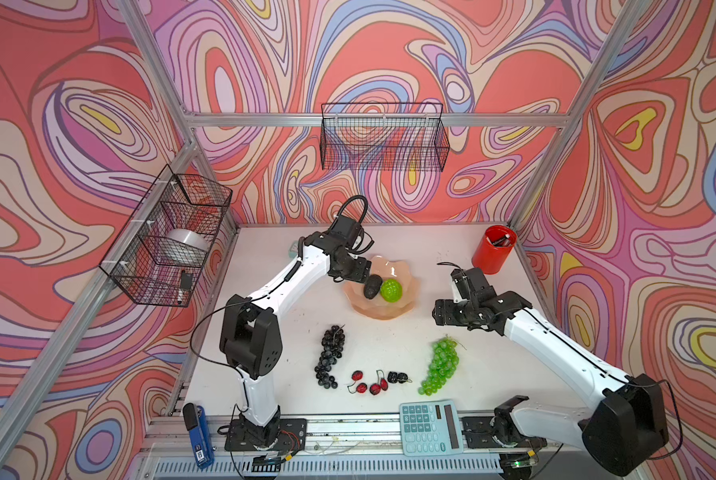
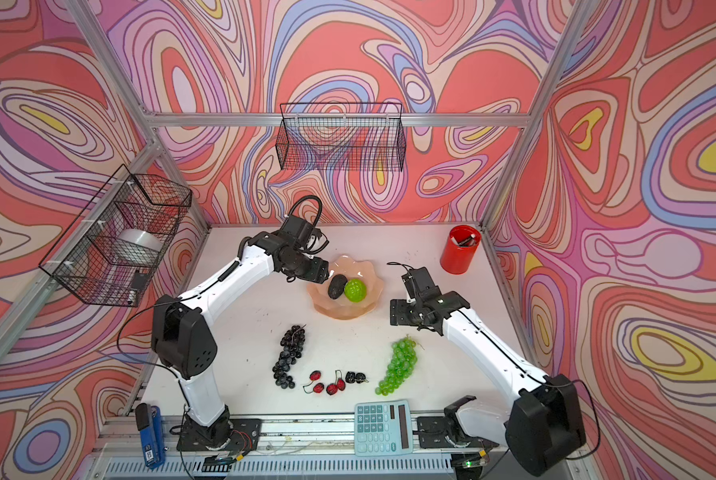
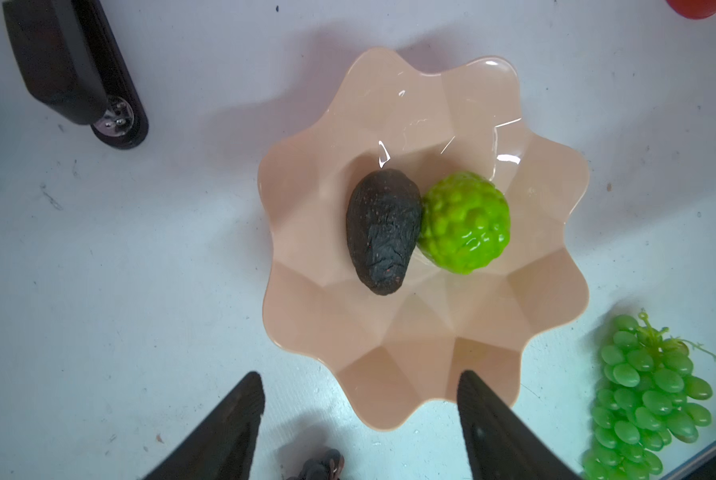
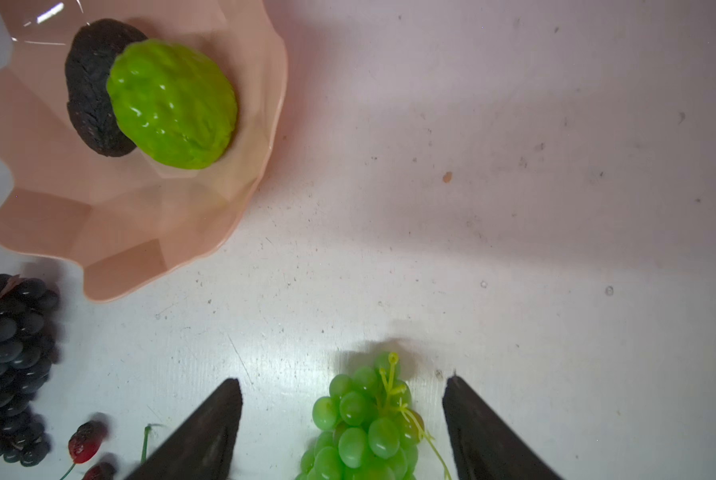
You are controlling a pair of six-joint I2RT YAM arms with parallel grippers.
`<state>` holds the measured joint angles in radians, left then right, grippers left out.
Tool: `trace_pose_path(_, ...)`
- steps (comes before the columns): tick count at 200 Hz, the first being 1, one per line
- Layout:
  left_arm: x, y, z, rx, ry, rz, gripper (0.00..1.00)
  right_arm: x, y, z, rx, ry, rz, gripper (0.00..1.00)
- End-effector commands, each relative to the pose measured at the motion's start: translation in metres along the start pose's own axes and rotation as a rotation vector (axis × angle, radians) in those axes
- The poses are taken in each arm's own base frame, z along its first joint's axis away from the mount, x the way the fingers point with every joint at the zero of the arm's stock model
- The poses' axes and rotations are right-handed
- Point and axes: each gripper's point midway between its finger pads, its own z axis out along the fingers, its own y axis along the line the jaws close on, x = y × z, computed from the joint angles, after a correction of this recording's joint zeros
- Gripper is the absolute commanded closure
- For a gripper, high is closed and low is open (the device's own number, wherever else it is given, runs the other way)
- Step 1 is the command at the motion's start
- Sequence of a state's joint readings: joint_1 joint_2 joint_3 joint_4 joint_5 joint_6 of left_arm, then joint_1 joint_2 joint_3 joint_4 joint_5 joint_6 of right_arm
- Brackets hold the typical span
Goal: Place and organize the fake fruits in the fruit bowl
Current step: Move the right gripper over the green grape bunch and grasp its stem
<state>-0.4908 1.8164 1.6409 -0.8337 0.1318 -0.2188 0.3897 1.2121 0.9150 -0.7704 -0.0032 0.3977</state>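
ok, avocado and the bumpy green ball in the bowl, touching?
Touching. The left wrist view shows the avocado pressed against the bumpy green ball inside the fruit bowl, no bowl surface showing between them.

The fruit bowl (image 3: 389,374) is smooth, glossy peach plastic with bright highlights on its facets. The avocado (image 3: 383,232) is matt black with a rough, wrinkled skin, the lime-green ball (image 3: 464,224) is glossy and bumpy, and the green grape bunch (image 4: 360,424) is translucent, shiny plastic. The table (image 4: 514,208) is matt white, scuffed and speckled; the wire basket (image 1: 383,137) is black metal mesh.
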Motion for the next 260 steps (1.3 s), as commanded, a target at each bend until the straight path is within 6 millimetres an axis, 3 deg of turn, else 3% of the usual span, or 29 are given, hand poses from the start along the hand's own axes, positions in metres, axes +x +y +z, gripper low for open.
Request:
trace_pose_path(1, 0.014, 0.000, -0.008, 0.020, -0.012, -0.046, 0.24, 0.017, -0.008, -0.004, -0.022, 0.049, 0.121, 0.23)
trace_pose_path(30, 0.025, 0.000, -0.018, 0.035, -0.022, -0.055, 0.24, 0.043, -0.008, 0.001, -0.076, 0.116, 0.240, 0.35)
trace_pose_path(87, 0.023, -0.001, -0.029, 0.044, -0.061, -0.045, 0.24, 0.074, -0.009, 0.006, -0.111, 0.169, 0.385, 0.34)
trace_pose_path(181, 0.024, 0.002, -0.029, 0.026, -0.059, -0.046, 0.24, 0.070, -0.026, 0.023, -0.019, 0.138, 0.385, 0.24)
trace_pose_path(260, 0.024, 0.005, -0.034, 0.003, -0.057, -0.044, 0.24, 0.045, -0.024, 0.053, -0.043, 0.075, 0.402, 0.19)
